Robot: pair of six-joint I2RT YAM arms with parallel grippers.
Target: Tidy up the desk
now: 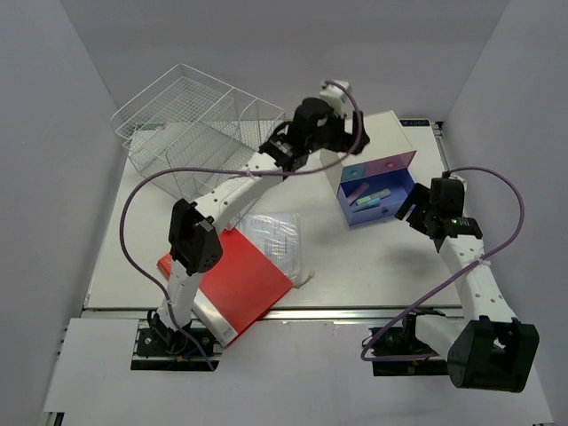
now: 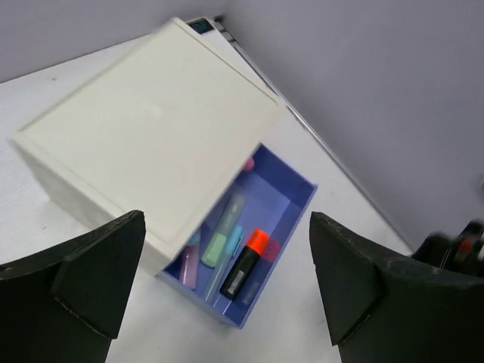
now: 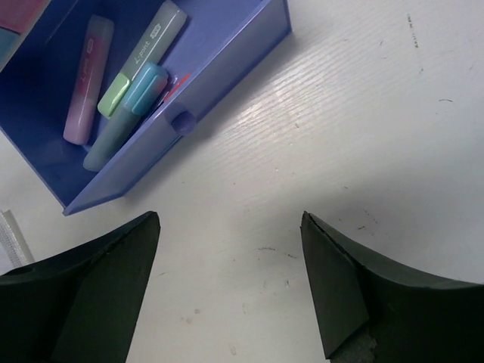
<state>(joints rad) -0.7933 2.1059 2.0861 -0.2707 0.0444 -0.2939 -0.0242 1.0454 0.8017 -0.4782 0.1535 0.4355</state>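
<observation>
Worktop (image 1: 382, 257) spans the view, 2 arms at its near edge. L jaws spread wide, empty, above white drawer box (image 2: 151, 128) nr far-right corner. Its blue drawer (image 2: 283, 197) is out w/ markers (image 2: 246, 265) inside. R jaws spread, nothing btwn, over bare worktop just beside the drawer. Wire basket (image 1: 191, 129) far-left corner; red folder (image 1: 235, 284) near-left edge.

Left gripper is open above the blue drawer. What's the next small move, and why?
Probably lower the left gripper to the left side of the white box. Its jaws are open and empty; the black marker with an orange cap lies inside the open blue plastic drawer beside pastel highlighters, so the open right gripper could push it shut.
</observation>
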